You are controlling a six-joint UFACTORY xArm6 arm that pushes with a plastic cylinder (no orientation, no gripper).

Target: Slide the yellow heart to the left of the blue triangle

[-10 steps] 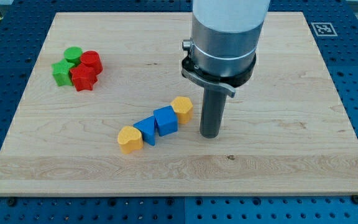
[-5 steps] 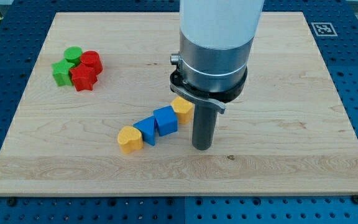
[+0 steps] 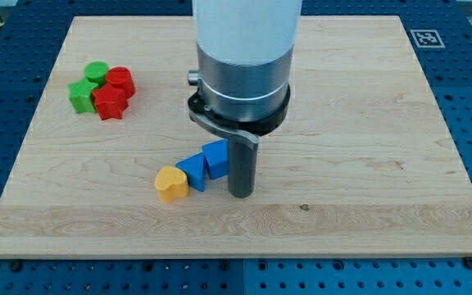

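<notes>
The yellow heart (image 3: 170, 183) lies on the wooden board (image 3: 367, 164), left of centre and low in the view. It touches the lower left side of the blue triangle (image 3: 192, 171). A blue cube (image 3: 215, 157) sits against the triangle's upper right side. My tip (image 3: 242, 195) rests on the board just right of the blue cube and triangle, close to the cube. The rod and the arm body hide the cube's right edge and the other yellow block seen earlier.
A tight cluster sits at the view's upper left: a green cylinder (image 3: 97, 71), a green star (image 3: 80, 96), a red cylinder (image 3: 120, 80) and a red star (image 3: 109, 103). A black-and-white marker (image 3: 424, 37) is at the board's top right corner.
The arm and my tip have moved to the view's left and slightly down, from right of the block row to beside the blue cube. The second yellow block is now hidden.
</notes>
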